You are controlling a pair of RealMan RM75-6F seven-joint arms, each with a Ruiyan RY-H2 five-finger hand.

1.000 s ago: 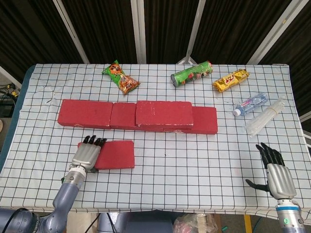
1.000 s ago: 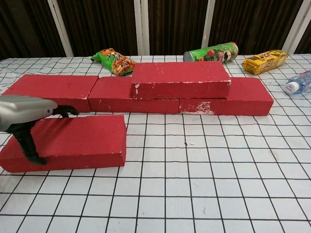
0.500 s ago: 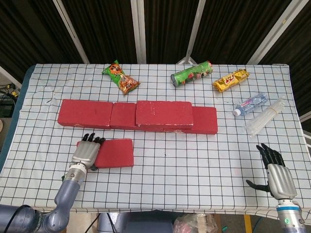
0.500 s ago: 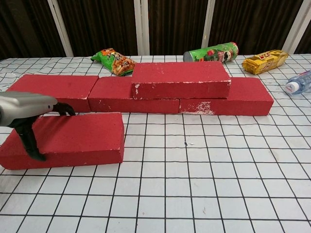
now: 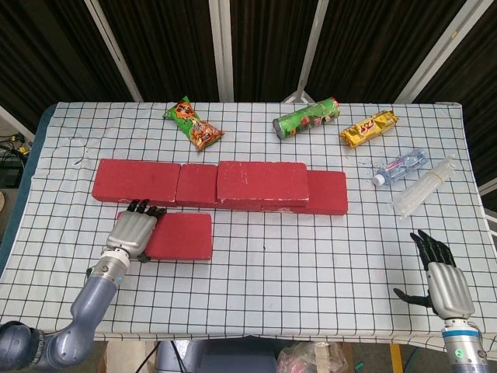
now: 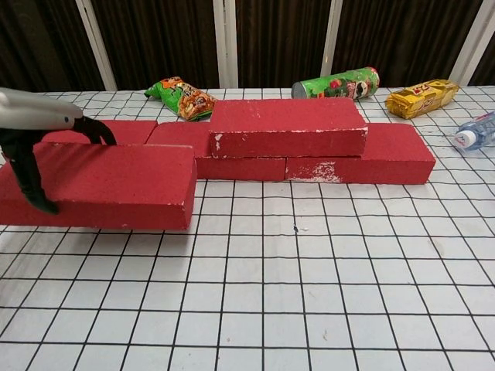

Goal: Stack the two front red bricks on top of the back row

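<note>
My left hand [image 5: 133, 233] [image 6: 31, 139] grips the left end of a front red brick [image 5: 177, 235] [image 6: 108, 185] and holds it a little above the table, just in front of the back row. The back row of red bricks [image 5: 140, 182] [image 6: 387, 158] runs across the table's middle. A second red brick [image 5: 262, 182] [image 6: 288, 127] lies on top of that row, right of centre. My right hand [image 5: 440, 278] hovers open near the table's front right edge, holding nothing.
At the back lie a green snack bag [image 5: 194, 124], a green chip can [image 5: 306, 117] and a yellow packet [image 5: 370, 128]. A water bottle [image 5: 400, 167] and a clear plastic packet [image 5: 423, 186] lie at the right. The checked tablecloth [image 5: 311, 264] covers the table.
My left hand has lifted the front brick off the table and carried it back toward the row. The right hand has not moved.
</note>
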